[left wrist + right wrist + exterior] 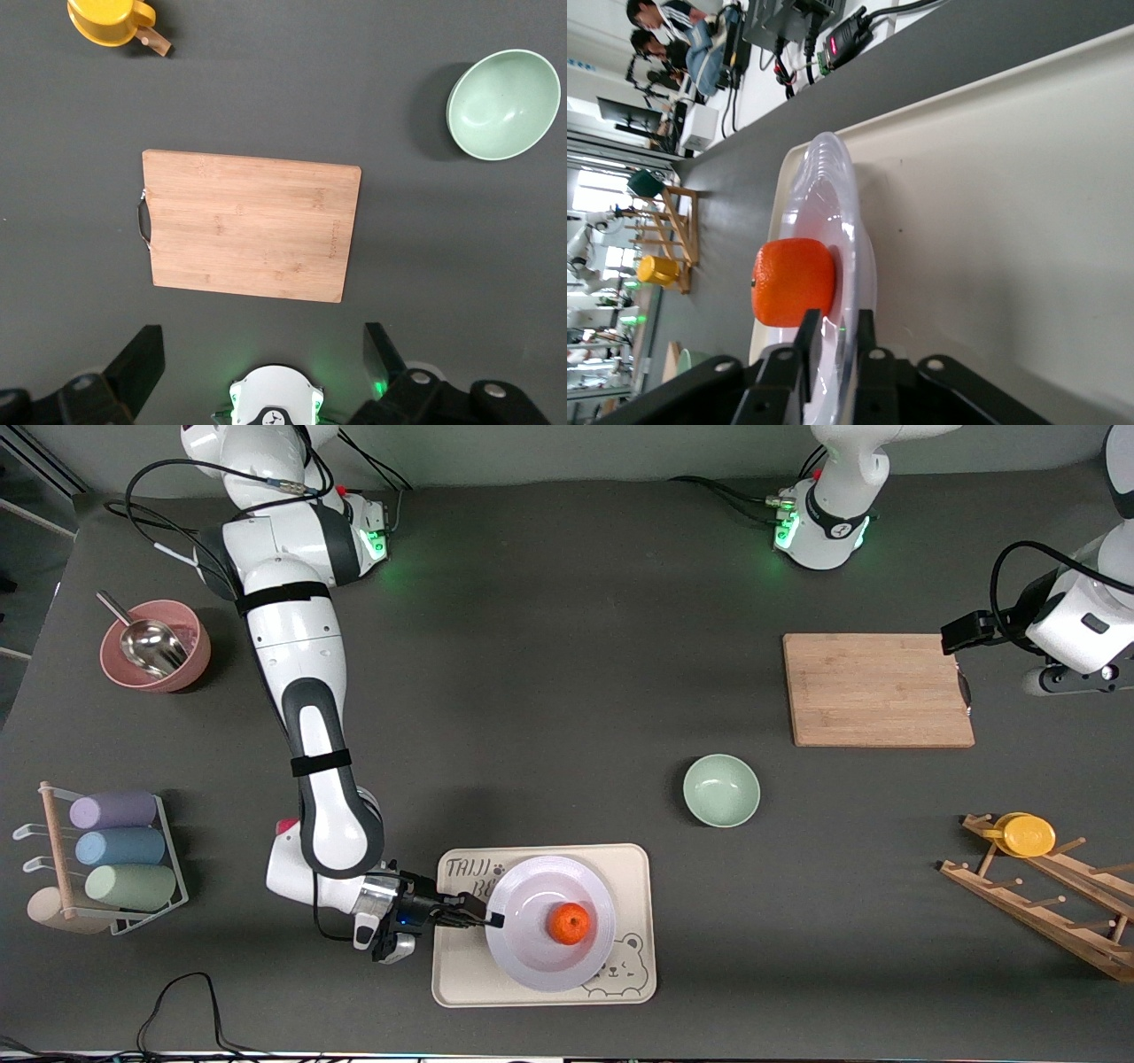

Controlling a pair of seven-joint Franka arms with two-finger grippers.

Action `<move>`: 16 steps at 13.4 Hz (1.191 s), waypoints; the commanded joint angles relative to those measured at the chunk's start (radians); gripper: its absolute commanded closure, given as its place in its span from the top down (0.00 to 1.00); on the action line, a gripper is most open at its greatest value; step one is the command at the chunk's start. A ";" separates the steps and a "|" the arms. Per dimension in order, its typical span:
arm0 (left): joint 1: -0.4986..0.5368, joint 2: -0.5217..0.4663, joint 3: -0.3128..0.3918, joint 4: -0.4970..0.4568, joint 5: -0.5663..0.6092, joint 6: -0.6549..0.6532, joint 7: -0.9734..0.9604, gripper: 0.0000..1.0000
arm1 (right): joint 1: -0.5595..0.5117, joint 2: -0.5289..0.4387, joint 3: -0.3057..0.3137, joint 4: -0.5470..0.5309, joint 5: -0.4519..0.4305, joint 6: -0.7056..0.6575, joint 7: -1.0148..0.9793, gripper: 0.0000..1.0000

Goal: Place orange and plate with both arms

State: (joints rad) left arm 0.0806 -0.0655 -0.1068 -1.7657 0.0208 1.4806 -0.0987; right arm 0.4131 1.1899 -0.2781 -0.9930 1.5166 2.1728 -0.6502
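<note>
We see our right tool (pixel 493 919) pinching the plate (pixel 540 948) rim, orange (pixel 569 923) on it, while our waiting left tool (pixel 261 354) hangs wide above the board (pixel 250 226).

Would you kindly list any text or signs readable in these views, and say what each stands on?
"TAIJI" over "BE", the rest hidden by the plate: printed on the cream tray, which also bears a bear drawing.
A small mark on the cutting board: too small to read.
Nothing else legible.

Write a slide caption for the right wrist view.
Right gripper pinches the white plate's rim; orange on it, above the cream tray.
</note>
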 commanded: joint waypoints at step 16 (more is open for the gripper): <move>-0.016 0.024 0.006 0.043 -0.030 0.030 -0.001 1.00 | 0.010 -0.563 -0.052 -0.289 -0.954 -0.379 0.315 1.00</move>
State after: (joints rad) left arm 0.0767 -0.0366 -0.1083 -1.7448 0.0078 1.5099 -0.0987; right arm 0.3916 0.8033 -0.3172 -1.1083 0.6586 1.8260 -0.4232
